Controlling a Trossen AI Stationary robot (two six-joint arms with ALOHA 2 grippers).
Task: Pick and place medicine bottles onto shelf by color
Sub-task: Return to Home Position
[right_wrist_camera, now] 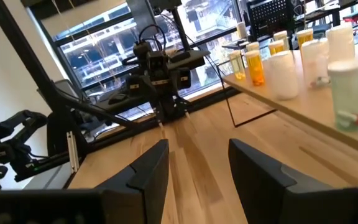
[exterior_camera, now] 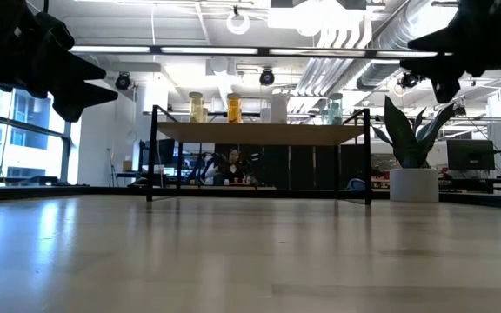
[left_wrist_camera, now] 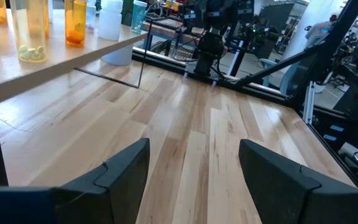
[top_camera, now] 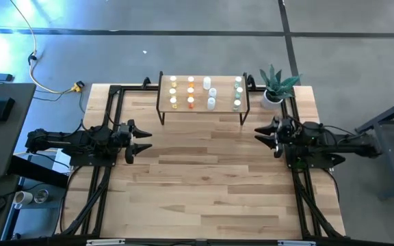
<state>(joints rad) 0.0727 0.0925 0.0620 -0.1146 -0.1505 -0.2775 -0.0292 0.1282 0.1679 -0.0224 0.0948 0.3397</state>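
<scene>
All the tiny cylindrical medicine bottles (top_camera: 191, 93) sit on the low light-wood shelf with black legs (top_camera: 223, 96) at the far edge of the wooden counter (top_camera: 204, 184), in yellow, orange, white and greenish columns. The left gripper (top_camera: 142, 141) hangs over the counter's left edge and the right gripper (top_camera: 265, 139) over its right edge, both with fingers apart.

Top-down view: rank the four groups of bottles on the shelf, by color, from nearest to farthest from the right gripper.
From the right gripper, along the shelf:
1. Greenish bottles, at the shelf's right end.
2. White bottles, just right of the middle.
3. Orange bottles, just left of the middle.
4. Yellow bottles, at the shelf's left end.
</scene>
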